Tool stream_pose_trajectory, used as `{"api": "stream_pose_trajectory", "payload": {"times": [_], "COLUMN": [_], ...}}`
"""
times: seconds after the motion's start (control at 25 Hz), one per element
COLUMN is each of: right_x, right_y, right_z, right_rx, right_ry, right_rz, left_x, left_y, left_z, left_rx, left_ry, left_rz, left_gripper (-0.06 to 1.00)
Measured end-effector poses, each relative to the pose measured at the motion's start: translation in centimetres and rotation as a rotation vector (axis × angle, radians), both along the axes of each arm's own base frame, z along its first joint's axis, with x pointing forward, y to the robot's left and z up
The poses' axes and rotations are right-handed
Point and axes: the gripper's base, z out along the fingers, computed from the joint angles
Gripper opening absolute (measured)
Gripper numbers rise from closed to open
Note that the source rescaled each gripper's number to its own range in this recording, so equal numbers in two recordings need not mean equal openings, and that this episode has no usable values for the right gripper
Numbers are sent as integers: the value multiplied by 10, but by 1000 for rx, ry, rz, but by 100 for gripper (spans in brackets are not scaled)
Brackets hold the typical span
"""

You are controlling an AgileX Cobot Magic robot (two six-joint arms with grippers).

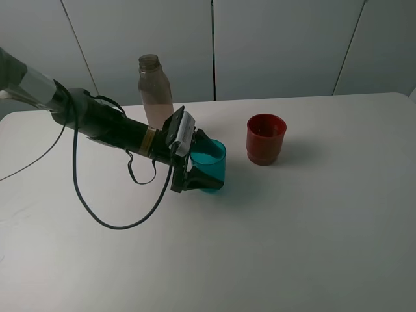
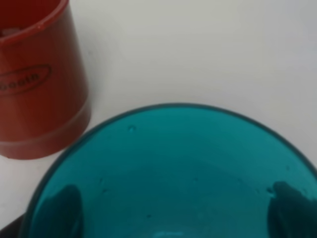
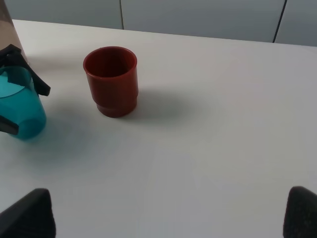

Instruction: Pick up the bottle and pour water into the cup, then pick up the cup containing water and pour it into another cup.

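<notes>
The teal cup [image 1: 211, 162] stands on the white table with water in it. My left gripper [image 1: 203, 170] reaches in from the left, open, with one finger on each side of the cup; whether the fingers touch it is unclear. In the left wrist view the cup [image 2: 173, 168] fills the frame and the dark fingers [image 2: 59, 208] show through its walls. The red cup [image 1: 265, 140] stands upright just to its right, also in the right wrist view, but to its left in the left wrist view [image 2: 34, 84]. The bottle [image 1: 155, 91] stands behind my left arm. My right gripper [image 3: 168, 213] is open over bare table.
A black cable [image 1: 97, 208] loops from the left arm down onto the table [image 1: 312, 247]. A pale panelled wall [image 1: 279, 45] runs behind the table's far edge.
</notes>
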Motion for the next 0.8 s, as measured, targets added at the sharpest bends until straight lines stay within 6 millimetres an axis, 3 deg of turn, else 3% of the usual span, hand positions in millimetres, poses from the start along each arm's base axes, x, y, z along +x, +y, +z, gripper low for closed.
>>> {"api": "stream_pose_trajectory", "payload": {"times": [0.12, 0.8], "right_x": [0, 0], "right_y": [0, 0], "right_z": [0, 0], "right_rx": [0, 0], "right_ry": [0, 0], "right_rz": [0, 0], "left_x": [0, -3], "left_y": [0, 3], "left_z": [5, 86], "left_rx": [8, 26], "left_ry": [28, -74], "left_rz": [10, -9], "left_gripper": [98, 99]}}
